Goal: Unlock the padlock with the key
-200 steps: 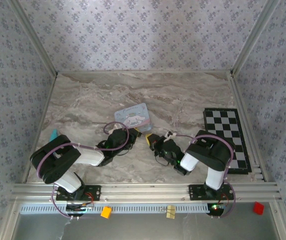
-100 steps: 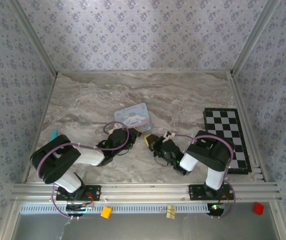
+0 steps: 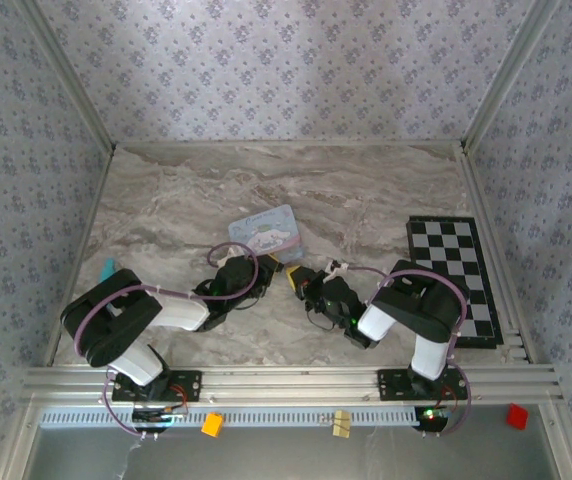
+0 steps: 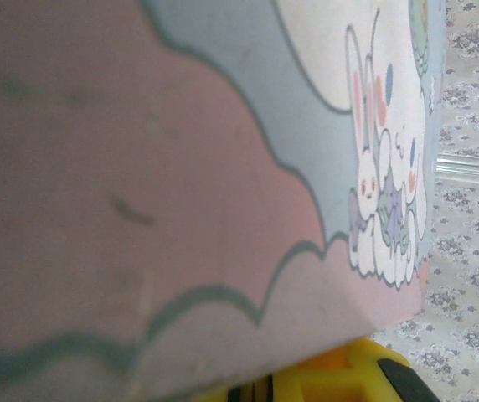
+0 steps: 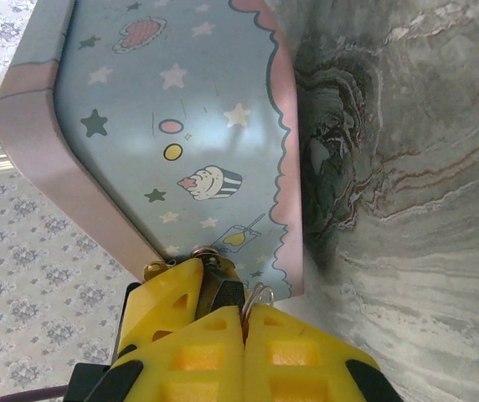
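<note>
Tabletop (image 3: 366, 190) of grey marbled stone, with a light-blue cartoon tin (image 3: 266, 232) near the middle, both arms reaching low to its near edge, and a chessboard (image 3: 453, 275) well apart on the right. Right gripper (image 5: 233, 303) has its yellow fingers (image 5: 172, 310) pressed together at the tin's corner, nipping what looks like the key (image 5: 223, 293), with a thin silvery loop poking out beside the tips. Left gripper (image 3: 266, 270) sits close against the tin, its jaws nearly closed on something

Left gripper (image 3: 272, 268) and closed right gripper (image 5: 224, 293) nearly meet.
</note>
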`<state>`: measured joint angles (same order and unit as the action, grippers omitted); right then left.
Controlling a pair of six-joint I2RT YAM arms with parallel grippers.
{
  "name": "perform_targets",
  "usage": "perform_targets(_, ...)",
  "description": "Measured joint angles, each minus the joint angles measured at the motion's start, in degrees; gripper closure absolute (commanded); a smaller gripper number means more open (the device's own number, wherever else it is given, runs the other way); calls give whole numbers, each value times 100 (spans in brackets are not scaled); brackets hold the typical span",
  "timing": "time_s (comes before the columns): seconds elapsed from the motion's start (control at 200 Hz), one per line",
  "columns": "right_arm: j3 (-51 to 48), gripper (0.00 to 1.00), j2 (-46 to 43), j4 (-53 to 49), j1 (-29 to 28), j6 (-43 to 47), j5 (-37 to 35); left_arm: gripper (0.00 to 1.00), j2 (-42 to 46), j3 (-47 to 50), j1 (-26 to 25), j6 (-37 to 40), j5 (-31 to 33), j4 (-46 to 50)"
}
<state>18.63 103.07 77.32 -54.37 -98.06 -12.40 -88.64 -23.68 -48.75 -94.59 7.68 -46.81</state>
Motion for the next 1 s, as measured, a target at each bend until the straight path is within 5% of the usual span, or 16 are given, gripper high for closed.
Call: perform_targets(0.999,162,100,87,-256,426,103,566,98,-511,-251,81,46,-81,-269)
